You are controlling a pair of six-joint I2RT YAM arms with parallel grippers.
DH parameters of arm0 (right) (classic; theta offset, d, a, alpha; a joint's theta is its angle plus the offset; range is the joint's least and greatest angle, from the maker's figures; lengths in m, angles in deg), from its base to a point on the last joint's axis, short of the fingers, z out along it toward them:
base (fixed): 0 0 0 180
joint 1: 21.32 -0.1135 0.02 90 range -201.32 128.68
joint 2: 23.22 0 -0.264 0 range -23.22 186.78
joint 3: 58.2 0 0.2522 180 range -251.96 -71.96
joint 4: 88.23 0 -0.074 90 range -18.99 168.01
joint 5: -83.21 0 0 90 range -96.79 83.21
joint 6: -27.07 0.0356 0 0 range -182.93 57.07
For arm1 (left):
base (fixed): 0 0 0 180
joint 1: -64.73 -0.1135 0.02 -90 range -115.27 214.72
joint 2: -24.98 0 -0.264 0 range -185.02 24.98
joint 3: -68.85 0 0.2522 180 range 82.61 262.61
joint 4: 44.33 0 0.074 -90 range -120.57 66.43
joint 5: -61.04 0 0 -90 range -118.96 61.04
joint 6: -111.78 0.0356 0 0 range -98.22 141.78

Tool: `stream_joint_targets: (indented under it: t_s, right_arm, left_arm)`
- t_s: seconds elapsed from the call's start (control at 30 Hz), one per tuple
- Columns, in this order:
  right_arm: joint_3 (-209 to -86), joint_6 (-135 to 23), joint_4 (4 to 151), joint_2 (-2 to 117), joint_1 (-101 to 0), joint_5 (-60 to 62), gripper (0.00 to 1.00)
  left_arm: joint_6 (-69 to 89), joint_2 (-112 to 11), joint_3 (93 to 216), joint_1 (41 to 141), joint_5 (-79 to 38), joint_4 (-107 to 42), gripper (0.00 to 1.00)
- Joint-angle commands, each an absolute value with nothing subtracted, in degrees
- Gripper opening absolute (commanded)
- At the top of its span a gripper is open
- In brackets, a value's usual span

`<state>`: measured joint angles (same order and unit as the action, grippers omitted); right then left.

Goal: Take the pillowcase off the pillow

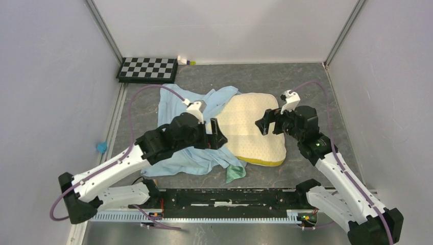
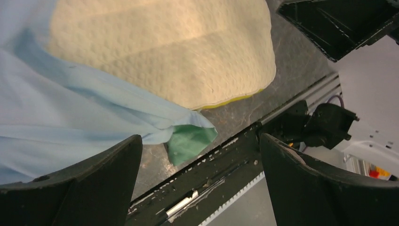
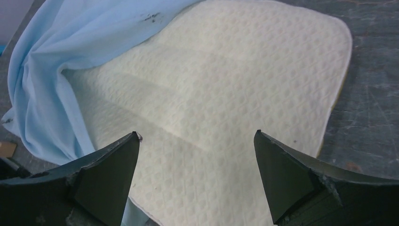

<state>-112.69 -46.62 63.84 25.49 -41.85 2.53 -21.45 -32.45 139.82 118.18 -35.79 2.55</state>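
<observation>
Mostly bared, the pillow [image 1: 253, 127] lay midway across the table [image 1: 306, 81], the pillowcase [image 1: 173, 102] bunched toward its left edge; the left gripper [image 1: 218, 133] and right gripper [image 1: 264, 124] gaped wide, holding nothing.

No legible text, labels or numbers anywhere.

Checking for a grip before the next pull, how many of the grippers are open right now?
2. The left gripper is open where the pillowcase meets the pillow; the right gripper is open above the bare pillow. Neither holds anything.
</observation>
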Motion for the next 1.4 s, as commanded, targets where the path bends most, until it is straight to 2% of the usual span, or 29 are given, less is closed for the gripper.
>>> stream_joint_targets:
  t_s: [0.0,0.23,0.37,0.5,0.67,0.83,0.97,1.07,1.13,1.37]
  right_arm:
    - [-110.9,-47.5,62.3,25.7,-46.7,1.2,0.98]
    - [-103.6,-44.1,70.7,28.3,-52.0,9.5,0.96]
    - [-103.6,-46.3,66.7,32.0,-53.5,3.0,0.98]
    - [-102.3,-47.9,62.9,32.5,-54.9,-4.2,0.98]
    - [-100.3,-43.8,60.6,34.2,-55.6,-11.7,0.98]
    - [-101.3,-41.8,59.4,28.7,-55.6,-17.7,0.98]
    - [-104.7,-41.5,55.7,25.4,-55.6,-21.8,0.98]
    - [-105.7,-36.7,52.1,25.9,-55.6,-21.3,0.98]
    - [-105.3,-31.0,49.4,26.1,-55.6,-22.4,0.98]
    - [-99.8,-14.8,45.2,19.7,-55.6,-29.8,0.98]
  left_arm:
    - [-24.6,-38.6,143.4,124.2,-39.9,2.9,1.0]
    - [-24.4,-49.3,141.3,128.0,-37.3,-5.3,1.0]
    - [-27.2,-53.1,140.7,126.4,-40.8,-3.9,1.0]
    - [-32.3,-54.7,140.1,124.4,-49.7,3.3,1.0]
    - [-38.4,-51.8,128.9,115.2,-40.2,-4.3,1.0]
    - [-41.7,-48.6,123.6,112.8,-42.1,-6.6,0.98]
    - [-41.9,-47.8,123.0,112.7,-42.6,-6.5,0.88]
    - [-42.1,-46.1,122.1,112.6,-42.8,-7.2,0.68]
    - [-42.5,-44.7,121.6,112.7,-43.6,-6.7,0.6]
    - [-42.6,-38.9,121.6,112.7,-45.2,-4.0,0.61]
